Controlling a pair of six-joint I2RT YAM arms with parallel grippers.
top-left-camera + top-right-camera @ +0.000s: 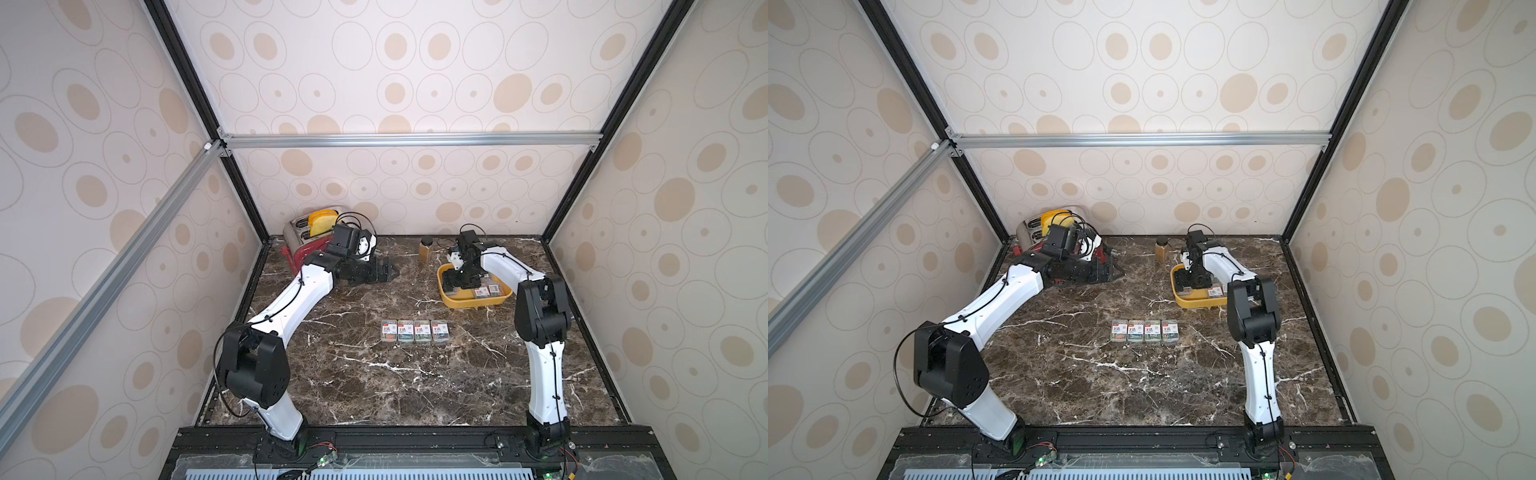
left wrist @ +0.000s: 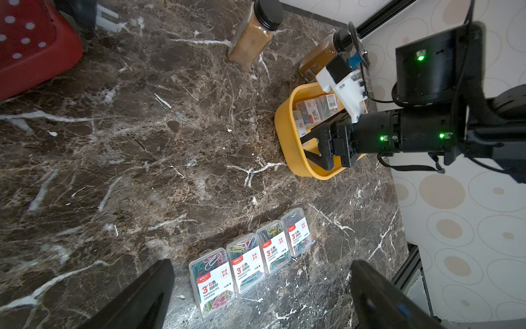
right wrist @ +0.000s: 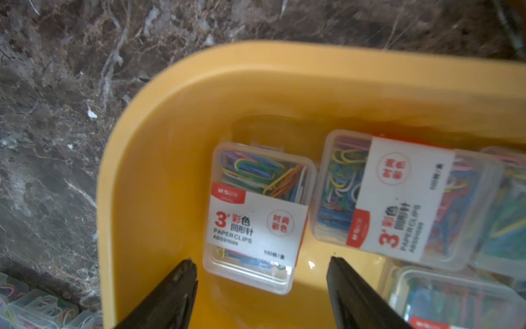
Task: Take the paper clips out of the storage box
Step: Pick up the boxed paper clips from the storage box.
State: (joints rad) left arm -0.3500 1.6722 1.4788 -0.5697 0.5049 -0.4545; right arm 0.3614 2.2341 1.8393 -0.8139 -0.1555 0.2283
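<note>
Row of four paper clips cases, right arm over yellow storage box

The tray is glowing plain yellow, and the clear cases are showing blue, green, red and yellow clips under white-and-red labels. The table is showing dark brown marble with white veins, the toaster is wearing red with white dots, and the bottle is showing brown under a black cap
</note>
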